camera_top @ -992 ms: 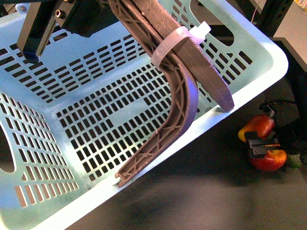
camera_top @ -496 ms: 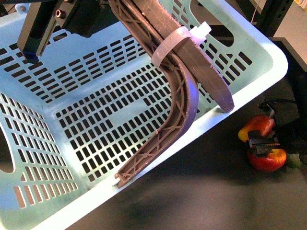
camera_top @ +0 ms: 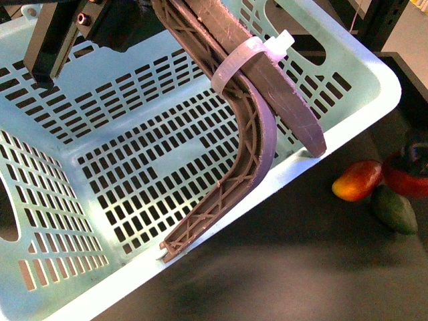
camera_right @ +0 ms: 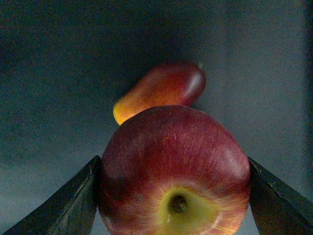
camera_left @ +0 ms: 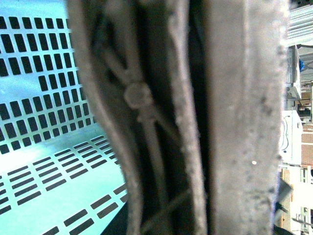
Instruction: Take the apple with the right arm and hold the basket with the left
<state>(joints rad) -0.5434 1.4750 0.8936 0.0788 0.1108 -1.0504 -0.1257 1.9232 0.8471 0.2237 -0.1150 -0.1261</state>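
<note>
The basket (camera_top: 120, 154), pale mint green with slotted walls, fills the front view and sits tilted. Its brown handles (camera_top: 251, 127) are tied by a white zip tie (camera_top: 247, 57). My left gripper (camera_top: 110, 27) shows as a dark body at the top and is shut on the basket. In the left wrist view the handles (camera_left: 234, 117) fill the frame and hide the fingers. My right gripper (camera_right: 173, 159) is shut on the apple (camera_right: 176, 191), which is red with a yellow stem dimple. Both show at the far right edge of the front view, the apple (camera_top: 403, 179) held above the table.
A red-orange-yellow mango (camera_top: 358, 180) lies on the dark table (camera_top: 294, 267) just right of the basket, and also shows beyond the apple in the right wrist view (camera_right: 161, 90). A dark green fruit (camera_top: 394, 208) lies beside it. A black frame post (camera_top: 374, 23) stands at the back right.
My right gripper has lifted the apple off the table and carried it right, away from the mango. The green fruit now shows. The basket and left arm have not moved.
</note>
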